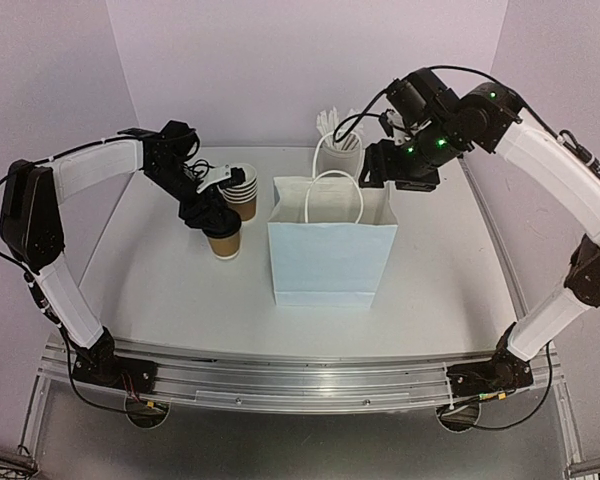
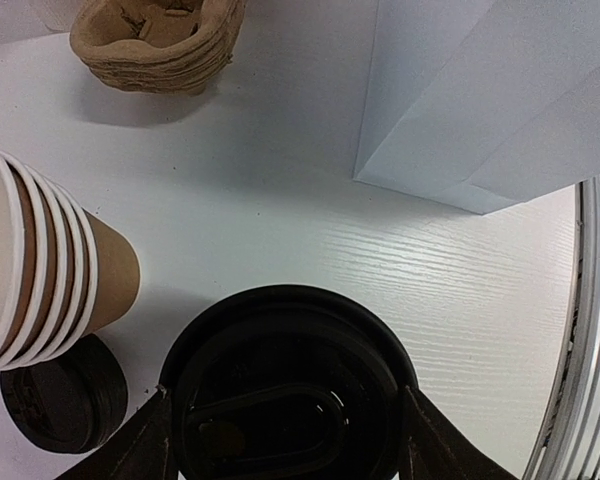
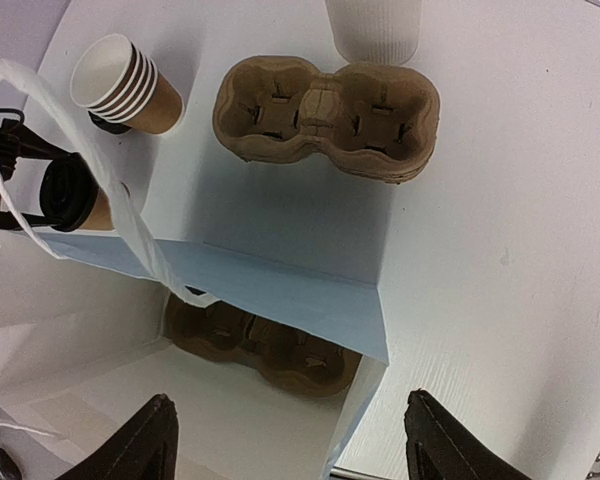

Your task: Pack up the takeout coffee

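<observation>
The left gripper clamps its jaws on the black lid of the takeout coffee, which stands left of the tabletop's centre, beside stacked cups. The right gripper hangs spread wide, holding nothing, above the pale paper bag's open mouth.

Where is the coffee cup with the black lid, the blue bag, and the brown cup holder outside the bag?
coffee cup [image 1: 224, 245]: top view, its brown side.
blue bag [image 1: 330, 258]: top view, its front face.
brown cup holder [image 3: 268, 108]: right wrist view, its left pocket, outside the bag.
</observation>
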